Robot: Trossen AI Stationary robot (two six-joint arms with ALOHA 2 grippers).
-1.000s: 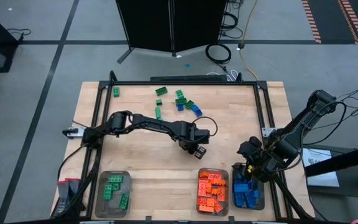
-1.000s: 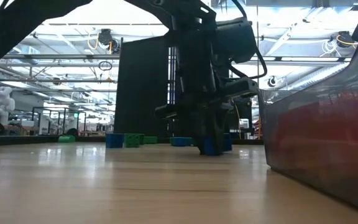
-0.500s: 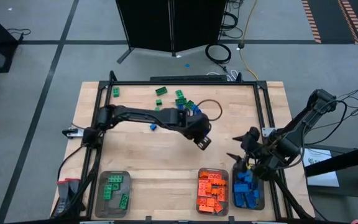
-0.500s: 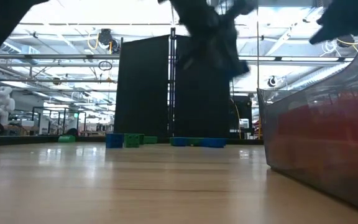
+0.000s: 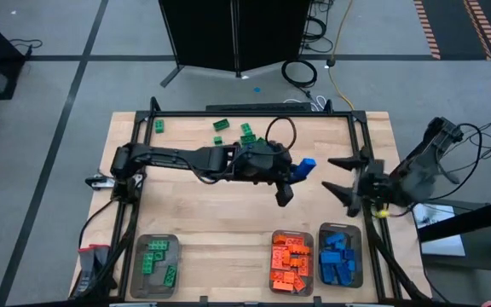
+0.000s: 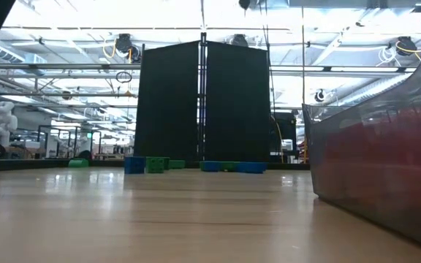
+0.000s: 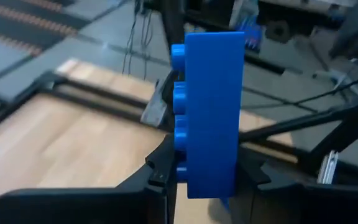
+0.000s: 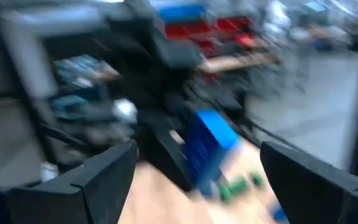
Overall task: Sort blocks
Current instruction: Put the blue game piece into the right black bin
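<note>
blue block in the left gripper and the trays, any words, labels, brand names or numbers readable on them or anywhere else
None can be read.
Blue block in the left gripper: plain studs and a smooth face, no marking visible.
Clear trays: no label visible.
Paper sheet beside the table, by the right arm: too small to tell if it holds print.
Right wrist view: too blurred to read anything.

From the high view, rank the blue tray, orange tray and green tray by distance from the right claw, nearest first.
From the right claw, open near the table's right edge:
1. Blue tray, at the front right, closest.
2. Orange tray, beside it toward the middle.
3. Green tray, at the front left corner, farthest.
</note>
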